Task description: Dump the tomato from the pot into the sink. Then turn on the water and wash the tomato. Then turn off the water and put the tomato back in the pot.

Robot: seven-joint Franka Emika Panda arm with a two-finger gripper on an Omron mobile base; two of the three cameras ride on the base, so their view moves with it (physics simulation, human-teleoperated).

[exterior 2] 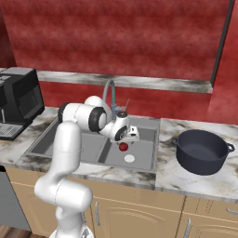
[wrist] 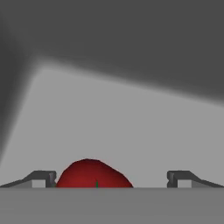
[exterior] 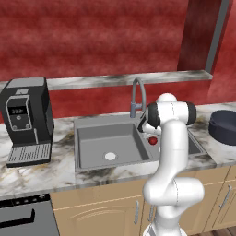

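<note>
Claw down in the sink, right over the tomato

Gripper (wrist: 112,178) was spread wide, holding nothing; tomato (wrist: 93,174) sat between its fingertips in the sink (exterior 2: 145,155); pot (exterior 2: 202,151) stood on the counter.

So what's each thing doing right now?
Small glossy red tomato: lying in the sink basin, between the open gripper's fingertips.
Wide dark navy pot: upright on the counter, empty.
Grey double-basin sink: no water seen.
Curved grey faucet: not running.
Gripper: open, low in the basin.
</note>
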